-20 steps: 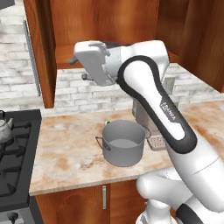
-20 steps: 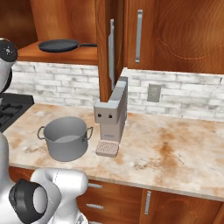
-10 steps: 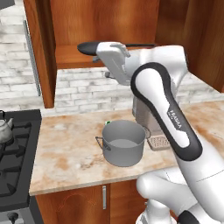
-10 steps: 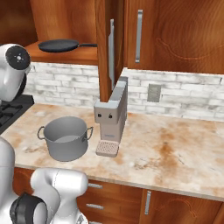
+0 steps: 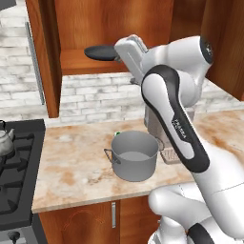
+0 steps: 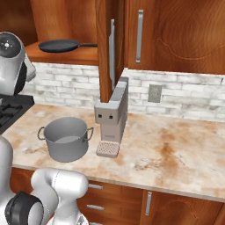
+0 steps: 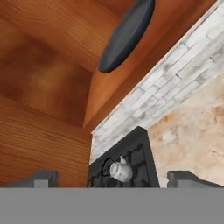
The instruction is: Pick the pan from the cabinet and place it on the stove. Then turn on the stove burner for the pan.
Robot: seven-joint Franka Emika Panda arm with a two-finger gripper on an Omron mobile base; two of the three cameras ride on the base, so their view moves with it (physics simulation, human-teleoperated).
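Note:
The pan [image 6: 59, 45], dark and shallow, lies on the lower shelf of the open cabinet [image 6: 79, 56], its handle pointing right. From the left base camera, the pan [image 5: 100, 52] sits just left of my gripper [image 5: 118, 53], which is raised to shelf height beside it. In the hand view the pan [image 7: 127, 35] is seen edge-on near the top, well apart from my gripper [image 7: 113, 179]. Its fingertips [image 7: 41, 178] stand wide open with nothing between them. The black stove [image 5: 14, 167] is at the lower left, beside the counter's end.
A grey steel pot [image 5: 136, 155] stands on the counter with a grey coffee machine [image 6: 112, 116] beside it. A small silver kettle [image 5: 4, 143] sits on the stove. The cabinet door [image 5: 43, 57] hangs open to the left of the shelf.
My hand has swung right and slightly up along the shelf front, clear of the pan. The jaws stayed open, and the pan and the pot have not moved.

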